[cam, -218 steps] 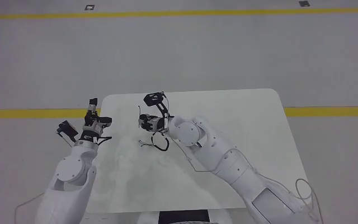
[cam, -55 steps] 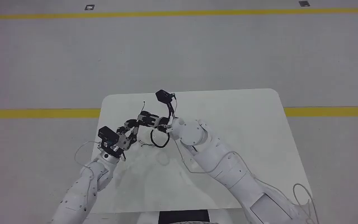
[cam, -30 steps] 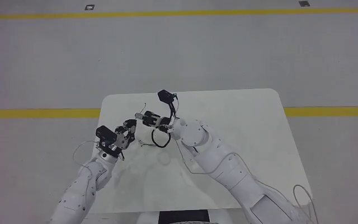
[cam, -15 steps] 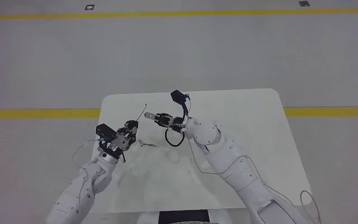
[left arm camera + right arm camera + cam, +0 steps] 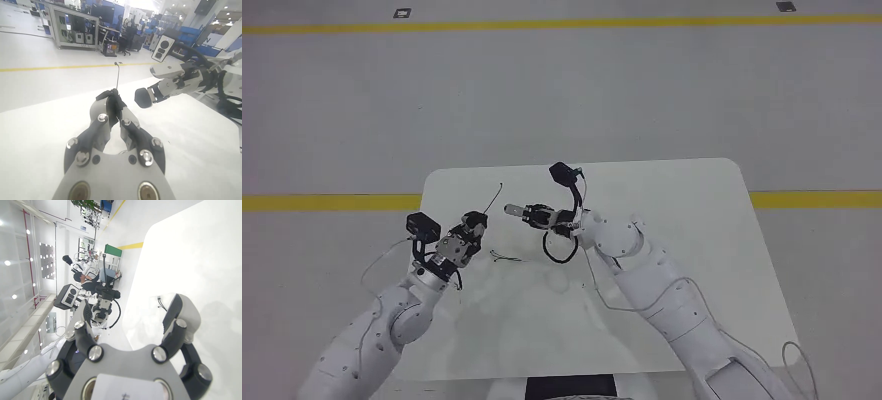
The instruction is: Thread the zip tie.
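Pulled back, right hand [image 5: 131, 303] gapes empty; left hand [image 5: 112, 95] pinches thin black zip tie [image 5: 118, 77] upright.

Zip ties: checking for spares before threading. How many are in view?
3, probably. One zip tie stands clamped in the left pincer; two loose zip ties seem to lie together on the table, too thin to separate surely.

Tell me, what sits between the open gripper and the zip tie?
Nothing: the left wrist view shows bare table between the right gripper and the zip tie.
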